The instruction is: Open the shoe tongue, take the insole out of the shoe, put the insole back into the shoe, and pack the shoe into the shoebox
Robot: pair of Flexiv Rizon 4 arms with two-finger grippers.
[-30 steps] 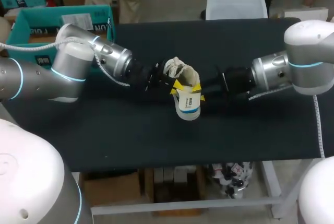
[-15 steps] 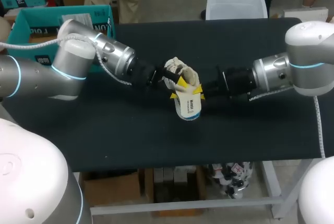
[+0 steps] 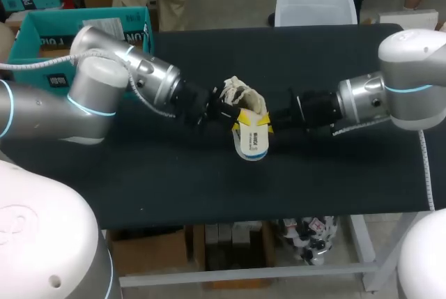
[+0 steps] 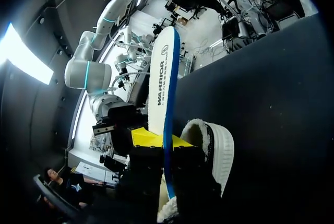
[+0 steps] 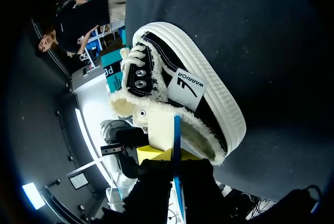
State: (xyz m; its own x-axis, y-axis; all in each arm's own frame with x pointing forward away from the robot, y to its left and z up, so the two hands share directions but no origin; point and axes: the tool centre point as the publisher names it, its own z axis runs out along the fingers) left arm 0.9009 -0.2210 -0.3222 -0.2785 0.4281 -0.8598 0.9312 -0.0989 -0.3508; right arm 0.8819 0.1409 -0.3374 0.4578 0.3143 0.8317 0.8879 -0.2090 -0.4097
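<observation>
A black shoe [image 3: 240, 95] with cream fleece lining and a white sole lies at the table's middle. A white insole [image 3: 253, 144] with a blue edge sticks out of its opening toward the front edge. My left gripper [image 3: 237, 119] comes in from the left and is shut on the insole [image 4: 159, 78], with the shoe [image 4: 222, 148] just beside its fingers. My right gripper [image 3: 268, 128] comes in from the right and is also shut on the insole [image 5: 162, 127], whose blue edge runs between its fingers. In the right wrist view the shoe [image 5: 198, 93] is upright ahead of that gripper [image 5: 175, 156].
A teal shoebox [image 3: 42, 41] stands open at the table's back left, behind my left arm. The dark tabletop [image 3: 174, 180] stretches in front of the shoe and on both sides.
My left gripper let go of the insole and took hold again a little farther right. The shoe and insole shifted slightly. The right arm stayed nearly still.
</observation>
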